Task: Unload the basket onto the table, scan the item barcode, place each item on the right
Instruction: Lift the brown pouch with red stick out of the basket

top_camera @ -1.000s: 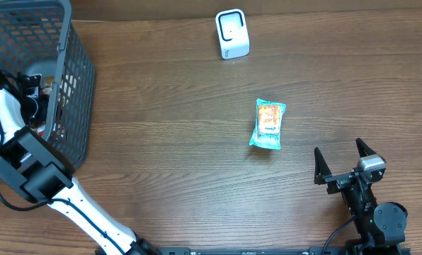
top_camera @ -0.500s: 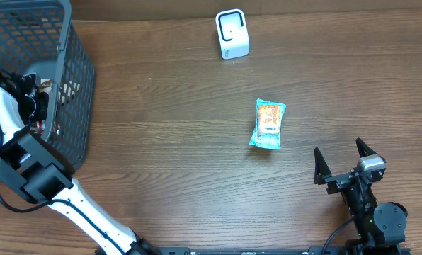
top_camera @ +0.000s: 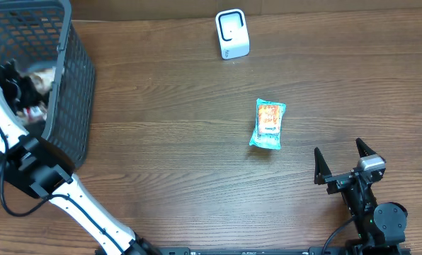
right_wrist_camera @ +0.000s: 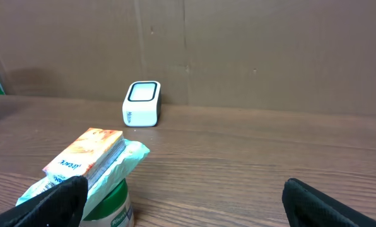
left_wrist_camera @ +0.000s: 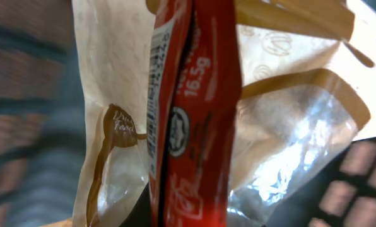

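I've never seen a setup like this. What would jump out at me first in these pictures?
Most striking is the red wrapper filling the left wrist view, barcode strip showing, with a pale, partly clear pouch behind it. From overhead, a dark mesh basket sits at the far left of the wooden table, a bright snack packet lies on a green-lidded jar near its middle, and a small white scanner stands at the far edge.

1. Table [top_camera: 168, 142]: brown, with darker wood-grain streaks.
2. Basket [top_camera: 76, 78]: dark grey open mesh.
3. Scanner [top_camera: 232, 33]: white body, grey face panel.
4. Packet [top_camera: 269, 123]: teal edges, orange printed front.
5. Wrapper [left_wrist_camera: 191, 113]: red, white lettering, black-and-white barcode strip.
6. Pouch [left_wrist_camera: 289, 126]: cream, tan-brown bands, clear glossy window.
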Controlling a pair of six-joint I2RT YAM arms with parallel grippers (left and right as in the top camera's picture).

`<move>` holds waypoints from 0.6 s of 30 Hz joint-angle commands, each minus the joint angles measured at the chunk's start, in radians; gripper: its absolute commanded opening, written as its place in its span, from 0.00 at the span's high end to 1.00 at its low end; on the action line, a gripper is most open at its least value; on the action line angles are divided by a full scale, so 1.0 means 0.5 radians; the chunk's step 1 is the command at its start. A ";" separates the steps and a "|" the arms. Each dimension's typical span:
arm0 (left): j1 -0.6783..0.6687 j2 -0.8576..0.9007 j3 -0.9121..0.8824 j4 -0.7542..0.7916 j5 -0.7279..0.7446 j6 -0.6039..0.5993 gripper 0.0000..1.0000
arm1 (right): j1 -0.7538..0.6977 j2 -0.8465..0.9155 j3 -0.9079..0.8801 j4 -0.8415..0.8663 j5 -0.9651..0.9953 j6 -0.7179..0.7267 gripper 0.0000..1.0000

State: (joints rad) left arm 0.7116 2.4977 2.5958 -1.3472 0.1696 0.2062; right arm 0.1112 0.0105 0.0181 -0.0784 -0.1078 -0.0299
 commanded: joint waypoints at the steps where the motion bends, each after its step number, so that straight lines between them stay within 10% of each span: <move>1: -0.025 -0.126 0.343 -0.089 0.029 -0.192 0.96 | -0.012 -0.013 -0.021 0.009 -0.005 -0.009 0.00; 18: -0.204 -0.871 0.681 -0.684 0.032 -0.564 0.95 | -0.012 -0.013 -0.021 0.009 -0.005 -0.009 0.00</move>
State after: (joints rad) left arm 0.6445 2.1212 2.9200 -1.6669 0.1726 -0.0395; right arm 0.1108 0.0105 0.0181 -0.0784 -0.1074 -0.0296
